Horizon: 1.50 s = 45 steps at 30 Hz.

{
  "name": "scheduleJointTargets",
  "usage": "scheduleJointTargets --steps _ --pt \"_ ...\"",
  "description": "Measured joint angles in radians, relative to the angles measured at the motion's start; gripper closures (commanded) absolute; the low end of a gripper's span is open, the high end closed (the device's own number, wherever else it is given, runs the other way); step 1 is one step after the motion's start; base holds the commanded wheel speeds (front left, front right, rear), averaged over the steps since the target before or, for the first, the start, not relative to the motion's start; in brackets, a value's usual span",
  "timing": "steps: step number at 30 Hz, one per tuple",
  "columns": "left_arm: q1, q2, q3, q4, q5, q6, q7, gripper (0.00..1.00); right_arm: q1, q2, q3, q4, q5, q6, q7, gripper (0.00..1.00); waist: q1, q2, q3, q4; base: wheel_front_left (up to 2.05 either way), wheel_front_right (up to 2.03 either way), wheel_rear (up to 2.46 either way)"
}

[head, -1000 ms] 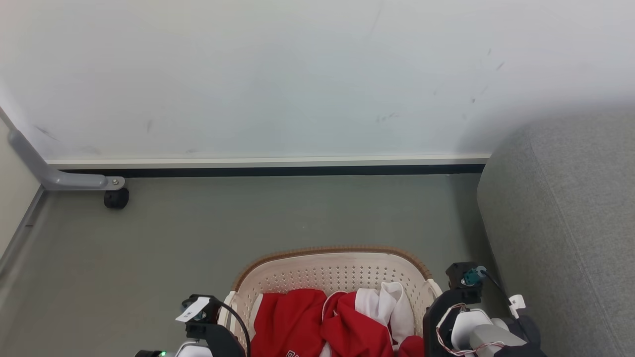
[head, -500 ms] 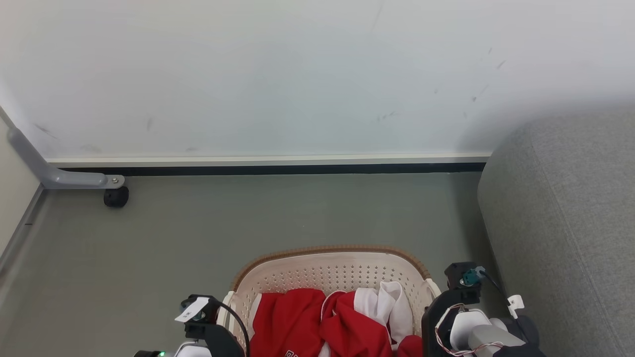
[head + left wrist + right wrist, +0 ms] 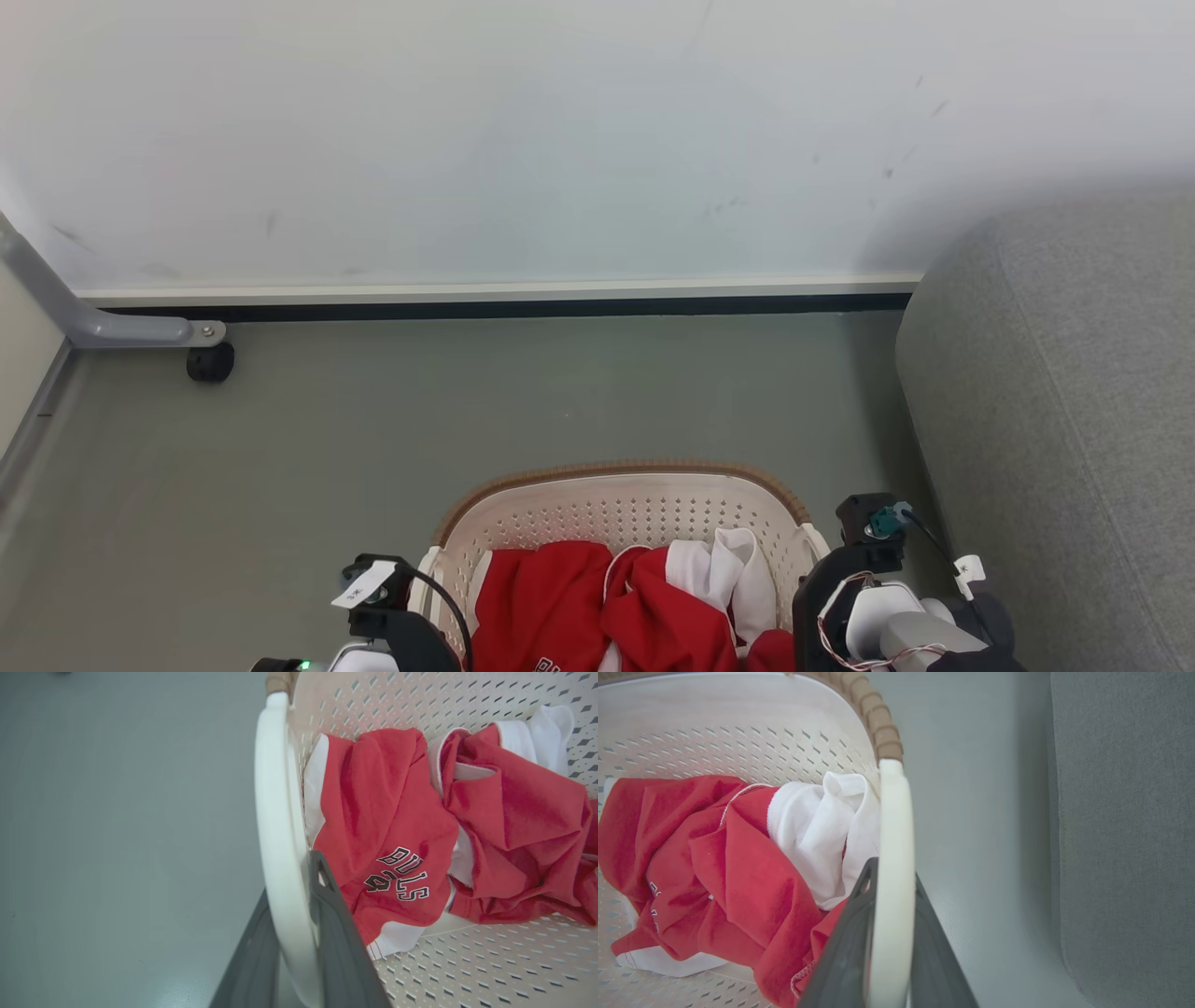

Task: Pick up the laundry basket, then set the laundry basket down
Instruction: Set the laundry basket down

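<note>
Camera shifted; laundry basket (image 3: 635,509) holds red-white clothes (image 3: 653,611); left end effector (image 3: 294,877), right end effector (image 3: 896,870) clamp handles (image 3: 275,812).

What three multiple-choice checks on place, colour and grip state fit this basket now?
1. The grey fabric-covered furniture stands on which side of the cream-white perforated plastic laundry basket? A the robot's left; B the robot's right; C inside it.
2. The crumpled clothes in it are: A red and white; B blue; C black.
3. The left gripper and right gripper are: A open; B holding clothes; C shut on white side handles.
Key: B, the head view shows it on the right; A, both wrist views show it; C, fingers flank each handle.
</note>
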Motion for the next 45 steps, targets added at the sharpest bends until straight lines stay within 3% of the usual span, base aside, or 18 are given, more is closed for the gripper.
scheduleJointTargets --steps 16,45 --pt "-0.045 0.002 -0.003 -0.004 0.0 0.009 -0.037 1.0 -0.041 -0.002 0.005 -0.001 0.004 -0.001 -0.034 1.0 0.0 0.0 0.099 0.002 0.0 0.0 0.0" --pt "-0.225 0.019 -0.005 -0.034 0.004 0.026 -0.111 1.0 -0.209 -0.012 0.001 0.005 0.002 -0.01 -0.129 1.0 0.0002 0.0001 0.382 -0.007 0.0 0.0 0.0"
